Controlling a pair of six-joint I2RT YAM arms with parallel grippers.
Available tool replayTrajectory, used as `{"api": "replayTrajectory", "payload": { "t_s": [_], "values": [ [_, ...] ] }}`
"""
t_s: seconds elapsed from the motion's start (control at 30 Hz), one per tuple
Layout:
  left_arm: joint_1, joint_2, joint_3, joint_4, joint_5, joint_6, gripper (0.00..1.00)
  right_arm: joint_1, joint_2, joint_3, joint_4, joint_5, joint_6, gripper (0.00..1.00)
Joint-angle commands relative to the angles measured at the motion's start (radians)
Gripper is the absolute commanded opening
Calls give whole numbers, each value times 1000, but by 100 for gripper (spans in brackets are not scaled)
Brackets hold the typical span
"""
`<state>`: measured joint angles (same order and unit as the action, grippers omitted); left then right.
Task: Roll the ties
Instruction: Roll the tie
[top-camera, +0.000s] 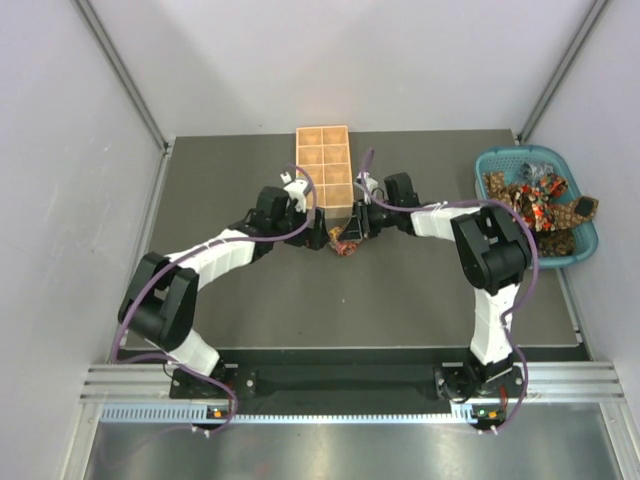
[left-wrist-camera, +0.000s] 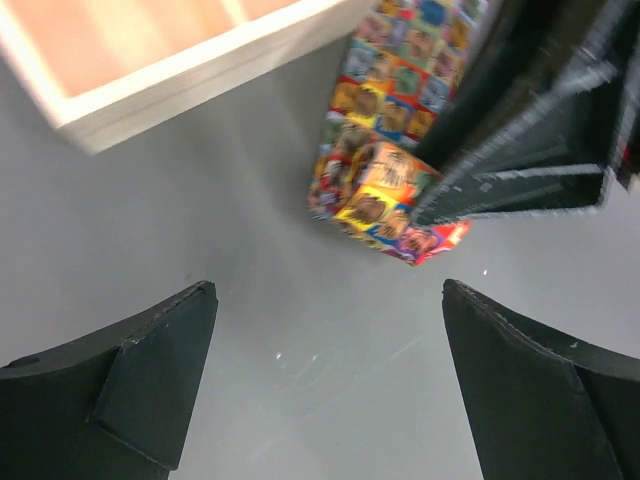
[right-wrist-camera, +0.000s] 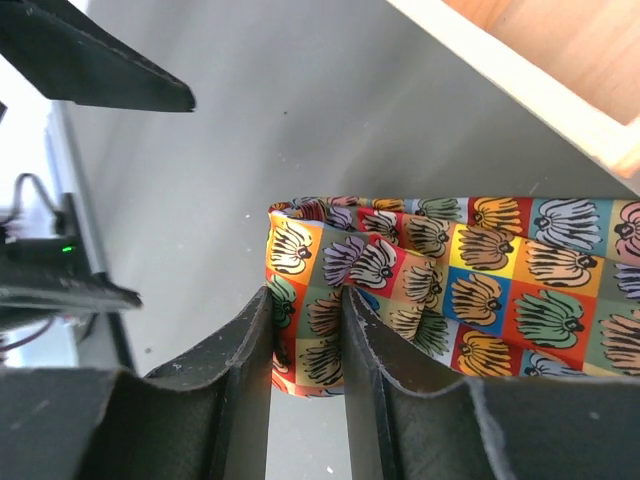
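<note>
A tie (right-wrist-camera: 440, 285) with a checked print in red, orange, blue and yellow lies folded on the grey table, just in front of the wooden tray (top-camera: 323, 170). My right gripper (right-wrist-camera: 307, 297) is shut on the tie's folded end, fabric pinched between both fingers. In the left wrist view the same tie (left-wrist-camera: 385, 160) shows as a small bundle with the right gripper's fingers on it. My left gripper (left-wrist-camera: 330, 290) hangs open, a little short of the bundle, nothing between its fingers. From above, both grippers meet at the tie (top-camera: 345, 243).
A teal basket (top-camera: 540, 205) at the right edge of the table holds several more ties (top-camera: 535, 200). The wooden tray's near wall (left-wrist-camera: 200, 70) stands close behind the tie. Grey walls enclose the table on three sides.
</note>
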<state>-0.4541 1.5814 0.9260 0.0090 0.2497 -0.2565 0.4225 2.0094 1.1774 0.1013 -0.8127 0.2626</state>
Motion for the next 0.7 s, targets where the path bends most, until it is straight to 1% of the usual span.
{"api": "replayTrajectory", "payload": {
  "t_s": [0.0, 0.07, 0.17, 0.2, 0.33, 0.4, 0.43, 0.47, 0.5, 0.57, 0.6, 0.67],
  "values": [
    [-32, 29, 53, 100, -15, 106, 99, -17, 72, 18, -6, -98, 35, 24],
    [-40, 42, 53, 135, -50, 103, 99, -30, 84, 22, -11, -100, 33, 23],
    [-40, 28, 21, 232, -72, 79, 99, -54, 89, 22, -9, -103, 44, 23],
    [-40, 16, 8, 288, -79, 71, 99, -62, 91, 21, -5, -105, 47, 23],
    [-38, -102, -102, 403, -150, -3, 99, -82, 106, 27, -9, -102, 55, 23],
    [-35, -144, -156, 427, -332, -62, 99, -88, 109, 28, -9, -98, 53, 23],
    [-34, -176, -171, 419, -440, -173, 99, -87, 111, 28, -9, -95, 55, 23],
    [-26, -185, -182, 408, -529, -234, 99, -88, 109, 27, -12, -83, 53, 22],
    [-11, -196, -191, 399, -485, -246, 99, -90, 107, 27, -14, -72, 53, 23],
    [9, -204, -197, 445, -286, -150, 99, -94, 106, 25, -20, -62, 52, 23],
    [8, -201, -182, 441, -138, -104, 99, -99, 109, 25, -17, -62, 58, 23],
    [0, -169, -155, 396, -49, -70, 99, -105, 115, 28, -12, -57, 66, 23]
  ]
}}
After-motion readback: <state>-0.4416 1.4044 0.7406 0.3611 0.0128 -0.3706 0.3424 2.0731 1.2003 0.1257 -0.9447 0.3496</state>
